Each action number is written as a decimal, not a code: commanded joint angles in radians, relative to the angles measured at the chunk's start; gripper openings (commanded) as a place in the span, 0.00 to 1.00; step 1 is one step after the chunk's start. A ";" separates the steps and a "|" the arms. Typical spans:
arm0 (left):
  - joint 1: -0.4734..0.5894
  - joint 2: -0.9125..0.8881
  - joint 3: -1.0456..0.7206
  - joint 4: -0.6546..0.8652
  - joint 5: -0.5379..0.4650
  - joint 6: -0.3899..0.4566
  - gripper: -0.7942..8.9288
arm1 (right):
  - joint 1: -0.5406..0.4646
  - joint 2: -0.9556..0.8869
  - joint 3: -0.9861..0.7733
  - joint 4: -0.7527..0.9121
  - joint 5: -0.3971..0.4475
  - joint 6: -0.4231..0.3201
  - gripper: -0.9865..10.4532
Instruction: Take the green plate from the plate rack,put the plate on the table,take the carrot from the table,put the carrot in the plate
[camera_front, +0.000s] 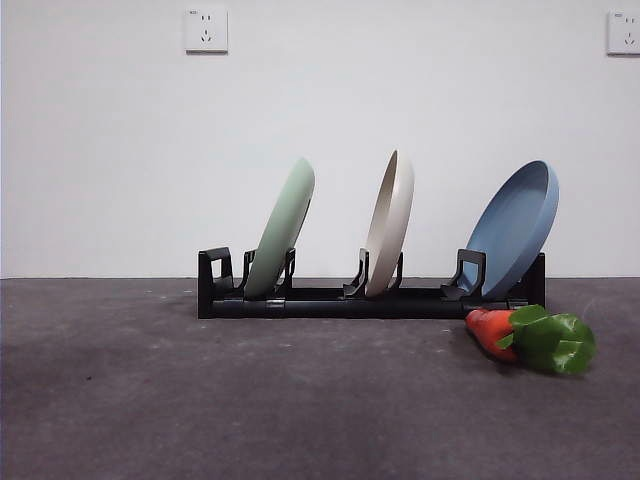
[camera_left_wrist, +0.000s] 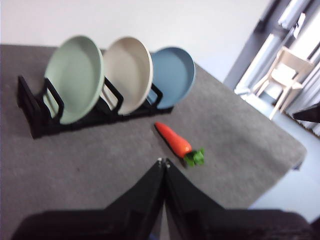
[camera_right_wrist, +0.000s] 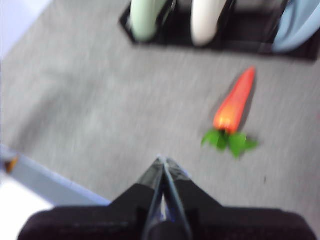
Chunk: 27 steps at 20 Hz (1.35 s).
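Note:
The green plate (camera_front: 281, 228) stands on edge in the left slot of the black plate rack (camera_front: 330, 300); it also shows in the left wrist view (camera_left_wrist: 74, 77) and the right wrist view (camera_right_wrist: 146, 17). The carrot (camera_front: 492, 331) lies on the grey table (camera_front: 200, 400) just in front of the rack's right end, its leaves pointing right. It shows in both wrist views (camera_left_wrist: 173, 139) (camera_right_wrist: 234, 103). My left gripper (camera_left_wrist: 163, 162) is shut and empty, high above the table, short of the carrot. My right gripper (camera_right_wrist: 163, 161) is shut and empty, also high and short of the carrot.
A cream-white plate (camera_front: 390, 222) stands in the rack's middle slot and a blue plate (camera_front: 515, 226) leans in the right slot. The table's edge (camera_left_wrist: 280, 165) shows in the left wrist view, with a pale chair (camera_left_wrist: 280, 75) beyond. Neither arm shows in the front view.

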<state>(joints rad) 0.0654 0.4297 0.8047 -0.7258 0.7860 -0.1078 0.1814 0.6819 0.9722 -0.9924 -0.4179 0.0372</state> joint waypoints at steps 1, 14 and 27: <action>0.002 0.033 0.045 -0.086 0.008 0.098 0.07 | 0.004 0.005 0.002 -0.019 -0.002 -0.036 0.08; -0.003 0.116 0.135 -0.097 -0.026 0.047 0.73 | 0.004 0.005 0.002 -0.019 0.001 -0.031 0.69; -0.243 0.576 0.428 0.132 -0.196 0.029 0.73 | 0.004 0.006 0.002 -0.019 0.005 -0.032 0.69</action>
<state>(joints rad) -0.1684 1.0039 1.2293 -0.5995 0.5911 -0.0731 0.1833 0.6872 0.9722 -1.0168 -0.4160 0.0101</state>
